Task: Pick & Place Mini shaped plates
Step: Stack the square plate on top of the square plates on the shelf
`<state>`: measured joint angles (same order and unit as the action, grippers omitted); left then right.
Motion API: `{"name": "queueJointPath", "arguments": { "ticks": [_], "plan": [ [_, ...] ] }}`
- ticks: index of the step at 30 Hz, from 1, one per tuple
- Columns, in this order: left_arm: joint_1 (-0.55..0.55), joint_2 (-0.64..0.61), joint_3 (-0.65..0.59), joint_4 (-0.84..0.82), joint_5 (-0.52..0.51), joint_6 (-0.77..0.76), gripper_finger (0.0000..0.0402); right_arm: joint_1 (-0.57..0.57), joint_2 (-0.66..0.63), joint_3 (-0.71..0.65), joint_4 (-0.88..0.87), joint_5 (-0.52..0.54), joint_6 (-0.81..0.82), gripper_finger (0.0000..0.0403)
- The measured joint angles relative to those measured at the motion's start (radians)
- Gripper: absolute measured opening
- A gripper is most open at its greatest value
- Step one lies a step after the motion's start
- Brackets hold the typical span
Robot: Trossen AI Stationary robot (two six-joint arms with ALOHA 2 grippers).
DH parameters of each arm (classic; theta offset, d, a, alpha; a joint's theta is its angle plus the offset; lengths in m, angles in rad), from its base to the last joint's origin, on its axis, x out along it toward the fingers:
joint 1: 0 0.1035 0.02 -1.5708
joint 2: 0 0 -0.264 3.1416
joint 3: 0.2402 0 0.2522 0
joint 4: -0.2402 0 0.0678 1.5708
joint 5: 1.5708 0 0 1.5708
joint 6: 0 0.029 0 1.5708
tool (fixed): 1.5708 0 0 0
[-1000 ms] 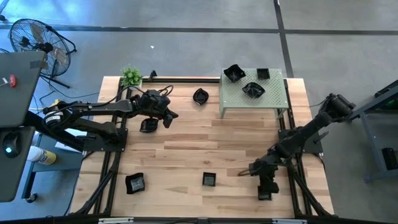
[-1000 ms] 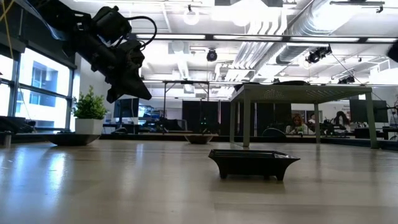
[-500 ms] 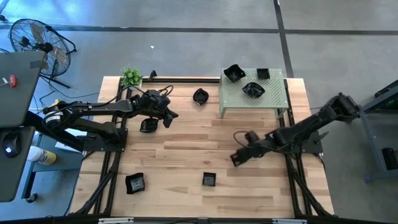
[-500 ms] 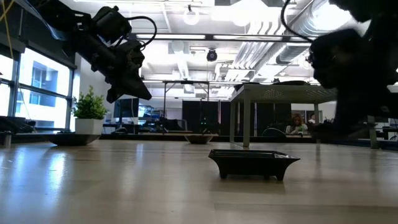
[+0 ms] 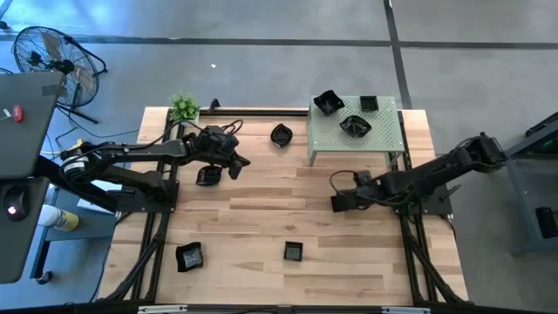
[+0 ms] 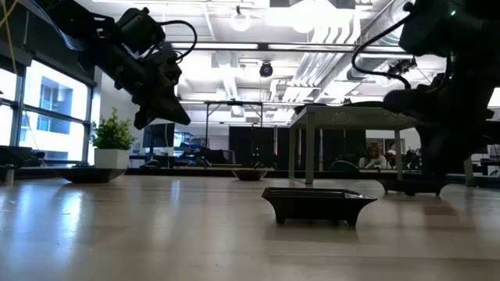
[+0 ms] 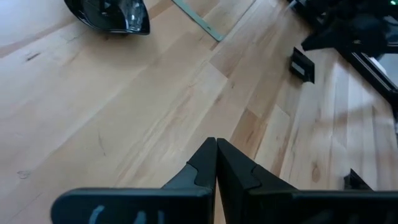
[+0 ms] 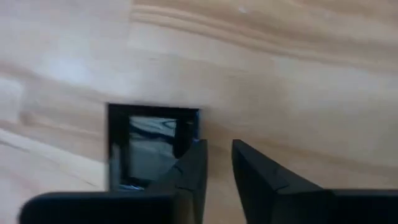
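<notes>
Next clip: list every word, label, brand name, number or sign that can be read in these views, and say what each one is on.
None can be read.
Left wrist view: pale marks on the dark bar across the base of the left gripper, too blurred to read.
The plates, such as the square plate at the right gripper, and the green stand show no lettering.

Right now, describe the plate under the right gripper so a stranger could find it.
Start at the pale green stand at the table's far right. Just in front of it, the right gripper hangs over a small square black plate. It is the only plate with a gripper directly above it.
</notes>
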<state>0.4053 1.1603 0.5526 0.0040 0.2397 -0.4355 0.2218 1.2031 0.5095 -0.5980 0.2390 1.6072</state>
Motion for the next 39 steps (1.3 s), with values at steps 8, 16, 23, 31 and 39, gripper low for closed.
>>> {"name": "queueJointPath", "arguments": {
  "ticks": [8,16,23,31,39],
  "plan": [
    [0.000,0.000,0.000,-0.003,0.016,0.013,0.0002,0.007,-0.132,0.001,0.123,-0.163,-0.819,0.0128],
    [0.000,0.000,0.000,-0.008,0.014,0.012,0.0002,0.113,-0.018,0.007,0.153,-0.159,-1.092,0.0115],
    [0.000,0.000,0.000,-0.008,0.007,0.004,0.0002,0.132,0.128,0.089,0.142,-0.029,-1.207,0.0112],
    [0.000,0.000,0.000,-0.008,0.001,-0.006,0.0002,0.132,0.230,0.094,0.140,-0.045,-1.191,0.0095],
    [0.000,0.000,0.000,-0.007,0.001,-0.014,0.0002,0.132,0.228,0.109,0.140,-0.029,-1.204,0.0011]
  ]
}}
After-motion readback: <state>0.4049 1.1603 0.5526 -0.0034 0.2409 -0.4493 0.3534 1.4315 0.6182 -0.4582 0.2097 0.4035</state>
